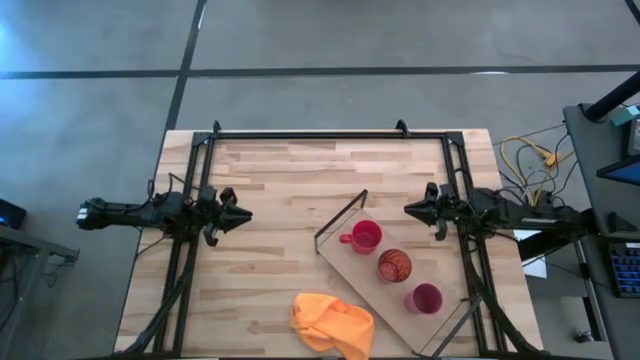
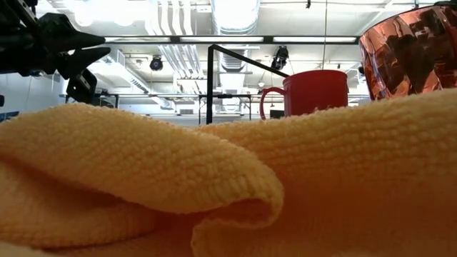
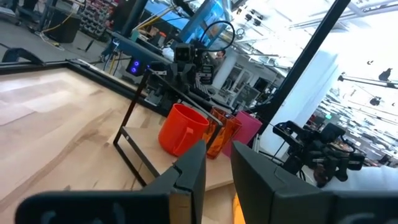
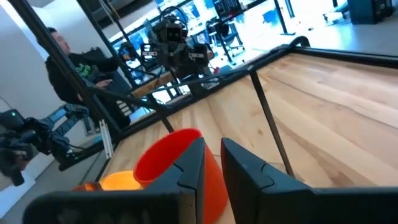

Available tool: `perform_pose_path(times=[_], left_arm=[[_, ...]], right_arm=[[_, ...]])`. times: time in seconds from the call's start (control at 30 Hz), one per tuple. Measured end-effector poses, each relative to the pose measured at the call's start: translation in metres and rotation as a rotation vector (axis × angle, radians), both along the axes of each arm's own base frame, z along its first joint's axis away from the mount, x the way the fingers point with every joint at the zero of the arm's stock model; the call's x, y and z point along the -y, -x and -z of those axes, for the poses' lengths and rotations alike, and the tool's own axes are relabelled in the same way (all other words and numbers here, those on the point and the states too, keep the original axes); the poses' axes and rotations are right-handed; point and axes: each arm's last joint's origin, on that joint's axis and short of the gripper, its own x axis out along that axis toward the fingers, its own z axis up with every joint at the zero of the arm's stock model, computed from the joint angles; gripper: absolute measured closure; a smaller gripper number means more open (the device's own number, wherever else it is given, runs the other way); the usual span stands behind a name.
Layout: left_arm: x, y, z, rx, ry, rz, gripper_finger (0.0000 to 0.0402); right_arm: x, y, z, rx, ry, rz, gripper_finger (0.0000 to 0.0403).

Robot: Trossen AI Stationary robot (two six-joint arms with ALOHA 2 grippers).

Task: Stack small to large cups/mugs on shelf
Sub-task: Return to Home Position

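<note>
This is looking like a robotics lab in an open industrial hall. Bare white ventilation ducts [image 2: 232, 21] and long strip lights [image 2: 314, 39] are running across the exposed ceiling. A grey polished concrete floor [image 1: 350, 40] is spreading around the light slatted wooden table [image 1: 300, 180]. A dark left robot arm [image 1: 140, 213] and a dark right robot arm [image 1: 510, 212] are sitting on the table's black metal frame [image 1: 310, 133]. Loose yellow cables [image 1: 530, 160] are trailing at the right beside a dark side bench [image 1: 600, 140]. Beyond the table, blue-lit screens [image 4: 205, 9] are glowing and a person in a dark hooded top [image 4: 74, 68] is sitting.
</note>
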Motion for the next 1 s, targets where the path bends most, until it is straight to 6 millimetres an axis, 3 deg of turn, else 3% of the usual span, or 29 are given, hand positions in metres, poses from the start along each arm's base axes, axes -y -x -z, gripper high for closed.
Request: perform_pose_path(times=[0.47, 1.0], left_arm=[[0.0, -0.0001, 0.0003, -0.001, 0.0, -0.001, 0.034], [0.0, 0.0, 0.0004, 0.0, 0.0, 0.0, 0.034]], right_arm=[[0.0, -0.0007, 0.0006, -0.003, 0.052, -0.002, 0.0355], [0.0, -0.0007, 0.0007, 0.0, -0.023, 0.0, 0.0355]])
